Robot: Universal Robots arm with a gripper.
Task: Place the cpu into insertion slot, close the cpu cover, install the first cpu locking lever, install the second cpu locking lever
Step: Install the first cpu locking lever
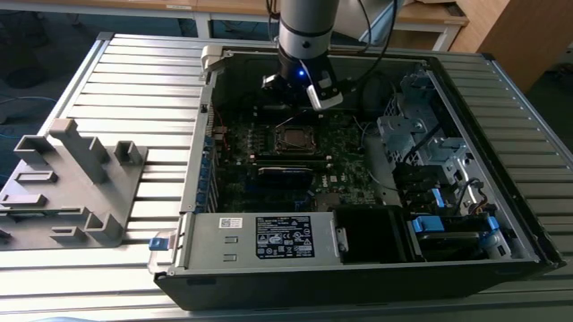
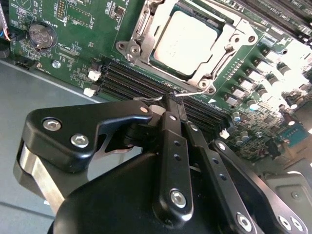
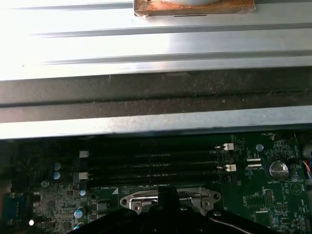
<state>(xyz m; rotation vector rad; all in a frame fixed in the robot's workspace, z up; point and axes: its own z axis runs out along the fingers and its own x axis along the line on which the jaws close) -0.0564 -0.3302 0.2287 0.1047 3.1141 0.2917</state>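
The gripper [image 2: 169, 99], jaws drawn together at the thin locking lever [image 2: 192, 92], may slip off, letting it spring up and free the cpu cover [image 2: 140, 30].

The exterior view looks steeply down, from well back, onto the open black computer case [image 1: 358, 282] with the black gripper [image 1: 296, 100] inside it. The second wrist view sits close behind the gripper, facing past it onto the green motherboard [image 2: 73, 39]. The first wrist view faces beyond the gripper toward the case wall. Both wrist views share the black memory slots [image 2: 131, 80] and the round silver coin battery [image 2: 40, 35].
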